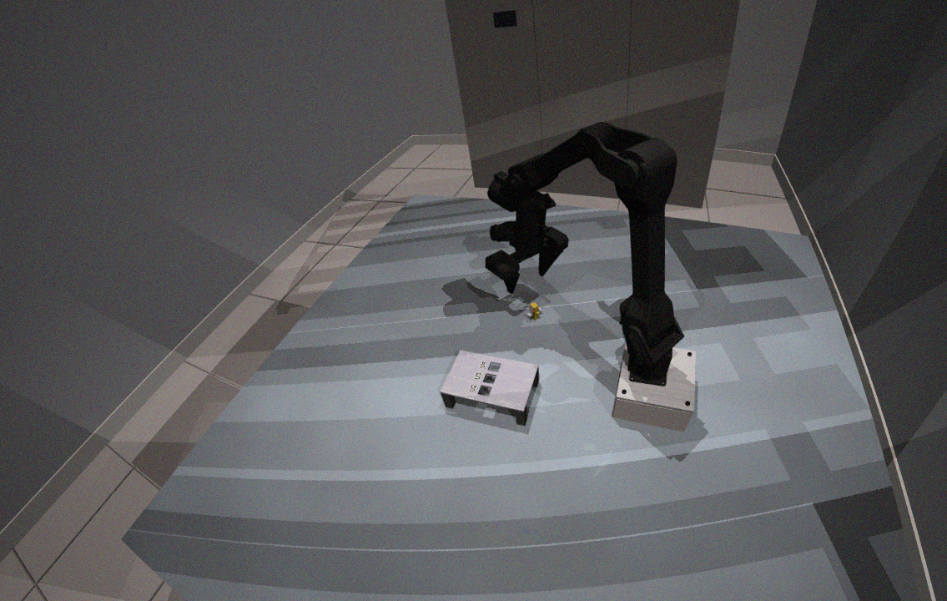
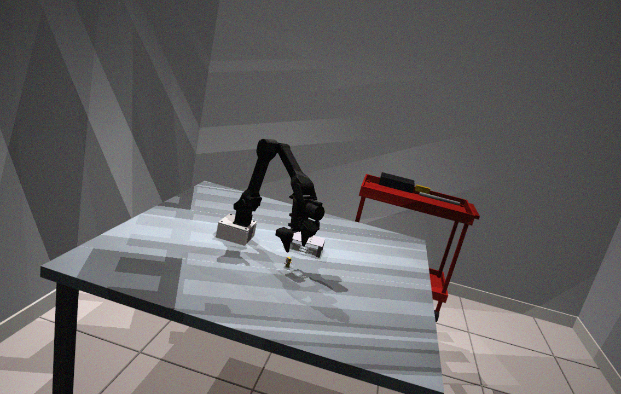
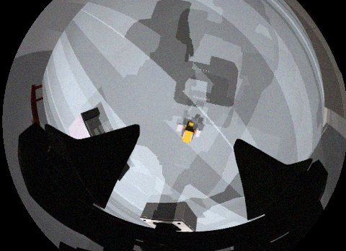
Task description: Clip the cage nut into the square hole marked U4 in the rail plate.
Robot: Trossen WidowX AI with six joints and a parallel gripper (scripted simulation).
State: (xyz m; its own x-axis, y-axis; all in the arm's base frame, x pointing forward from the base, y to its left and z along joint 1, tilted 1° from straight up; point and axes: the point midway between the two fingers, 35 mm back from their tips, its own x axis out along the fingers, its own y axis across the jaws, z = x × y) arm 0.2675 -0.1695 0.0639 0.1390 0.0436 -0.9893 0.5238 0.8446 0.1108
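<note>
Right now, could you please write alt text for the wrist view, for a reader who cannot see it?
The yellow-topped cage nut stands on the table, ahead of and between the wide-open black fingers of the gripper; the rail plate is partly visible at left.

The arm (image 1: 647, 254) (image 2: 255, 178) looks like matt black plastic, the tabletop (image 1: 357, 448) (image 2: 234, 294) (image 3: 144, 99) smooth with a faint sheen, the cart (image 2: 415, 200) like painted metal
</note>
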